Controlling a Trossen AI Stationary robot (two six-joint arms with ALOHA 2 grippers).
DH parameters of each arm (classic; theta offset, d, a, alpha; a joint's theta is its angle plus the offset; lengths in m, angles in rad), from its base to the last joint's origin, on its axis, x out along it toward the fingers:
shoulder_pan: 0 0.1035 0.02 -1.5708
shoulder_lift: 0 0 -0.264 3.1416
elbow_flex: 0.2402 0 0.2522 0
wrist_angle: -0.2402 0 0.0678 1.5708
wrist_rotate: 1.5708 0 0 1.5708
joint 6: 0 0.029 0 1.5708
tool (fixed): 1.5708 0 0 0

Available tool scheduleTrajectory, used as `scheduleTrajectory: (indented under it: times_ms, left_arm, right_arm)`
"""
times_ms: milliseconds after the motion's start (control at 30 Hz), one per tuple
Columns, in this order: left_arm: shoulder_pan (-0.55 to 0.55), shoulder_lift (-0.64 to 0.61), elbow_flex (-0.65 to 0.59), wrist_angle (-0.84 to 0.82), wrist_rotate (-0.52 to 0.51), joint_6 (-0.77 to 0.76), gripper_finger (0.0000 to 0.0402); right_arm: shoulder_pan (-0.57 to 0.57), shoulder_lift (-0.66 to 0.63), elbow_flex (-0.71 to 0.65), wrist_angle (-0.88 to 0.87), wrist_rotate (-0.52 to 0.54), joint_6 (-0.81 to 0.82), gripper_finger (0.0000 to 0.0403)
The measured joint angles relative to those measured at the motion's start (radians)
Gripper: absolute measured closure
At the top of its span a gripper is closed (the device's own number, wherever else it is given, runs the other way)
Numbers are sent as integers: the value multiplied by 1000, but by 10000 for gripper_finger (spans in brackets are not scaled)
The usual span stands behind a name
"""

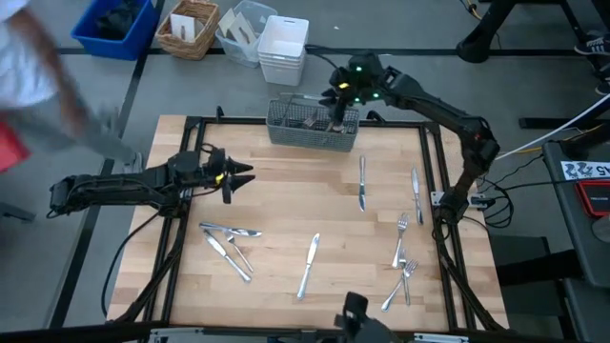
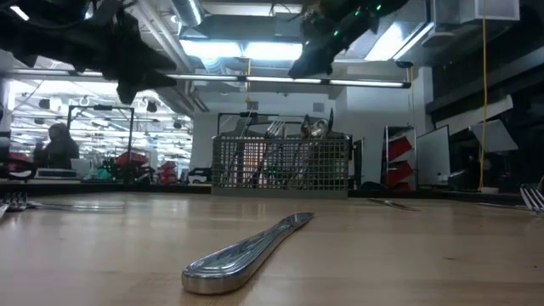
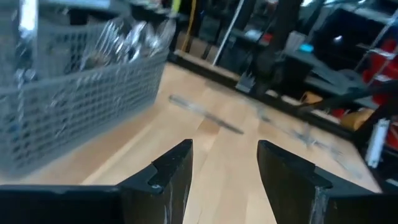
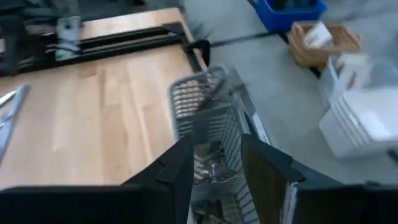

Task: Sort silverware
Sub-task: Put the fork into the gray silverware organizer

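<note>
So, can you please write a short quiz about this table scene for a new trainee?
1. True or false: the right gripper is above the grey mesh caddy.
2. Which gripper hovers over bare wood with fingers open and nothing between them: A left, B right?
3. Fill in: the knife lying alone near the front-centre of the table also appears closest in the ____ view.

Key: 1 true; 2 A, the left gripper; 3 low.

Light wooden table [image 1: 286,205], grey mesh caddy [image 1: 313,124] at far edge, scattered silverware [image 1: 309,264] across near and right areas
</note>
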Motion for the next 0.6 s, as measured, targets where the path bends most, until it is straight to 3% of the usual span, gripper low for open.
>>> scheduleTrajectory:
  times_ms: [200, 433, 600]
  left_arm:
    - [-90, 7, 36, 5, 52, 48, 231]
    - [-257, 62, 102, -36, 56, 70, 231]
    - [-350, 118, 131, -174, 55, -99, 231]
  right_arm:
    - [27, -91, 0, -153, -78, -130, 267]
    - [93, -125, 0, -349, -85, -195, 267]
    - [151, -124, -8, -454, -79, -216, 267]
